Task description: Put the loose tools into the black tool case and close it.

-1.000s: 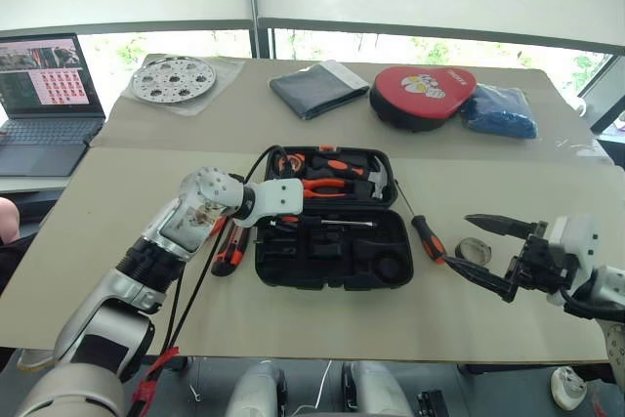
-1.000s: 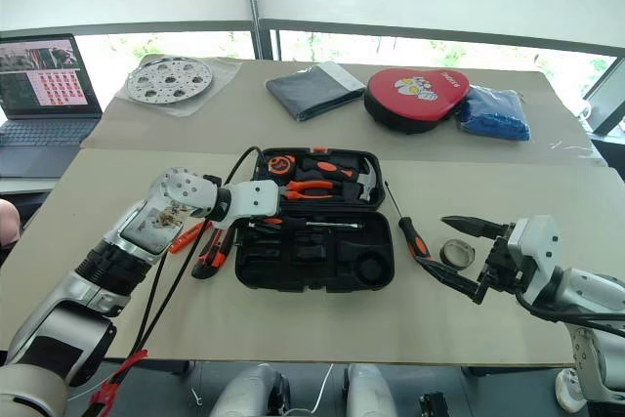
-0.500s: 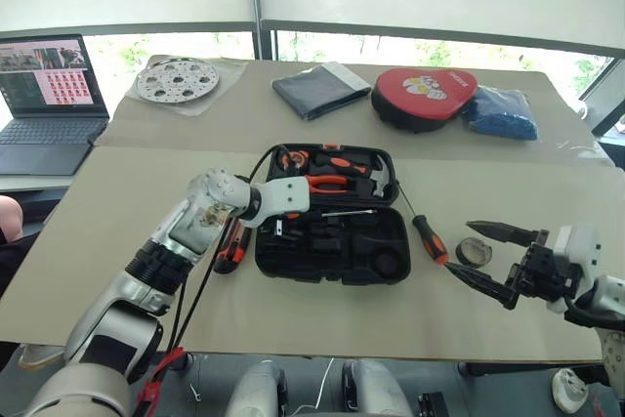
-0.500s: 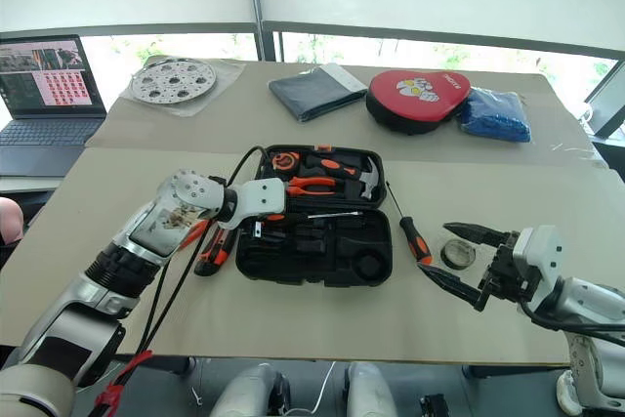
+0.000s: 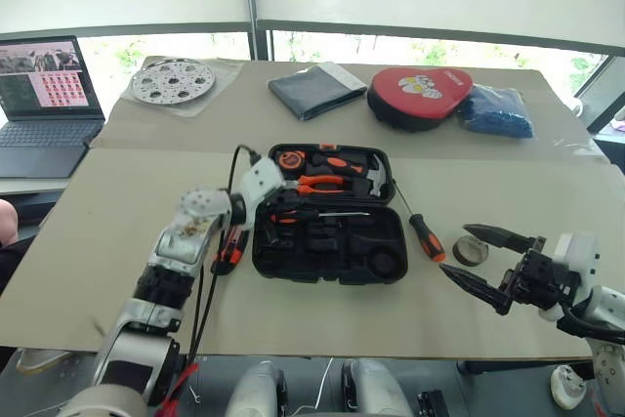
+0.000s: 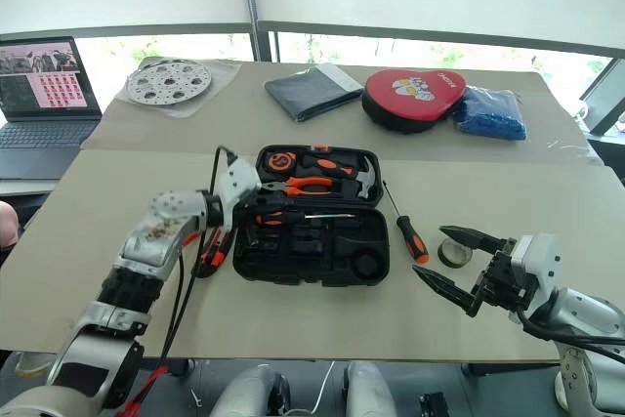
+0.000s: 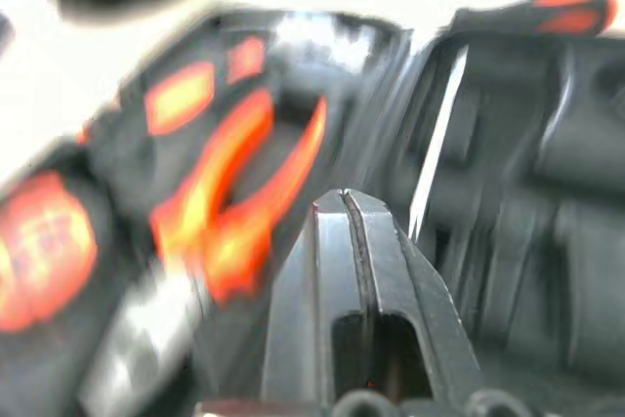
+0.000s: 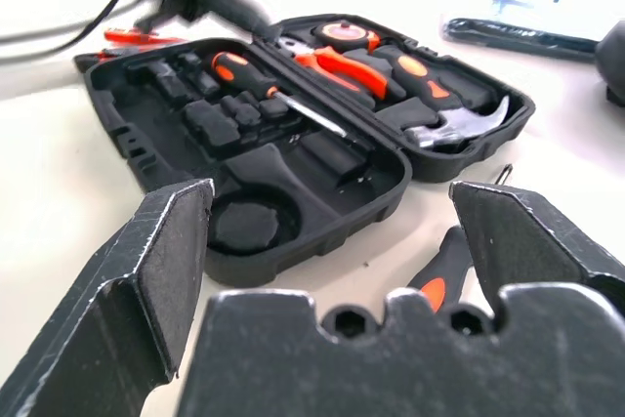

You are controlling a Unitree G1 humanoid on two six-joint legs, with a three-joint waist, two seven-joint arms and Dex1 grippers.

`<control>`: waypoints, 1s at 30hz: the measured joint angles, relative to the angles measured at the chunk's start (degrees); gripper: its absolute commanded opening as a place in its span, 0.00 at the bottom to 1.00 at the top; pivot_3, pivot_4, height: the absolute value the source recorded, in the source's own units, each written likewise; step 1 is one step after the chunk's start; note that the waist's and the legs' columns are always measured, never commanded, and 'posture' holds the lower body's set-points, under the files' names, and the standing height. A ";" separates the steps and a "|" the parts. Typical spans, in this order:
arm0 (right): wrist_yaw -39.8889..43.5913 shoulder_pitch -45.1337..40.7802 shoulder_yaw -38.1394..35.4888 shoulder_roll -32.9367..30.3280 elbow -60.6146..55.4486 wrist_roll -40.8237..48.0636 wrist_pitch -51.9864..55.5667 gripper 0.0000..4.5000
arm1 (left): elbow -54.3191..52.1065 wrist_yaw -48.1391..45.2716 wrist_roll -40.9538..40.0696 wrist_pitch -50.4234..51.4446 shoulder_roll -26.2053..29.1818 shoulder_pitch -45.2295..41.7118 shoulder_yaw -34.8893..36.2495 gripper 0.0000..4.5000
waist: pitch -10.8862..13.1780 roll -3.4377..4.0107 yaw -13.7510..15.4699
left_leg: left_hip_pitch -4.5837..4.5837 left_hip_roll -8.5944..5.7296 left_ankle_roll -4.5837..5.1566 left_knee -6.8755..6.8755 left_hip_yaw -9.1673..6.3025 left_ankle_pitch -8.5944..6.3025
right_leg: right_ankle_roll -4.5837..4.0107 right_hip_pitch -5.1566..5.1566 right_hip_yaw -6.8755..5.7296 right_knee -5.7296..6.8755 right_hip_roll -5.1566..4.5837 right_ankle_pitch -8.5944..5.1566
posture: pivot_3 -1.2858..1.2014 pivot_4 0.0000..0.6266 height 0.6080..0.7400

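Left gripper [image 7: 344, 204] pinched together, empty, over open black moulded-plastic tool case [image 5: 332, 251] mid-frame; right gripper [image 5: 485, 259] spread wide, lower right.

Matt, textured black moulded-plastic tool case [image 5: 327, 263]; bright, smooth metal shaft on orange-and-black-handled screwdriver [image 5: 422, 229]; glossy red round pad [image 5: 420, 95]; perforated, dull silver metal disc [image 5: 173, 79]; plain, matt beige worktop [image 5: 98, 222]; folded dark grey cloth pouch [image 5: 317, 88].

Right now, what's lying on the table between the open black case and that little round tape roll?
One screwdriver, orange-and-black handled, lies on the table between the black tool case and the tape roll, touching neither. Both head views show it.
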 measured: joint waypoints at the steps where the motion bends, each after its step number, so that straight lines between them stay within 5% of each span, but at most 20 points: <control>1: -0.45 -0.34 0.01 0.06 -0.34 0.00 0.00 1.00 | 0.00 0.05 0.14 -0.59 0.01 -0.01 -0.50 0.02 | -0.01 0.01 0.25 | 0.01 -0.04 0.02 0.01 -0.02 -0.01 | 0.01 0.04 -0.03 -0.02 -0.06 0.00 | 0.52 0.24 1.00; 20: -4.60 -0.23 0.32 0.44 -1.48 -0.67 1.24 1.00 | -1.03 0.95 5.44 1.38 -0.85 -2.03 -6.28 0.02 | -0.62 0.57 0.17 | 0.29 -0.04 0.18 0.00 0.03 -0.11 | 0.03 0.29 0.08 -0.03 -0.06 0.02 | 0.52 0.24 1.00; 24: -12.58 1.77 -0.89 0.55 -1.99 -5.73 4.23 1.00 | -3.81 -2.74 -5.02 -1.96 -0.79 4.69 1.93 0.25 | -0.57 0.56 -0.48 | -0.07 0.08 0.00 -0.01 0.03 -0.01 | 0.01 -0.14 0.09 0.06 -0.04 0.02 | 0.52 0.24 1.00; 30: -18.47 7.03 -3.60 0.30 -2.08 -9.07 10.41 1.00 | -15.00 -9.08 -21.29 -0.21 6.19 11.75 16.25 0.76 | -0.54 0.56 -0.46 | -0.03 0.11 -0.05 -0.08 0.02 0.01 | -0.07 -0.16 0.06 0.05 -0.01 -0.02 | 0.52 0.24 1.00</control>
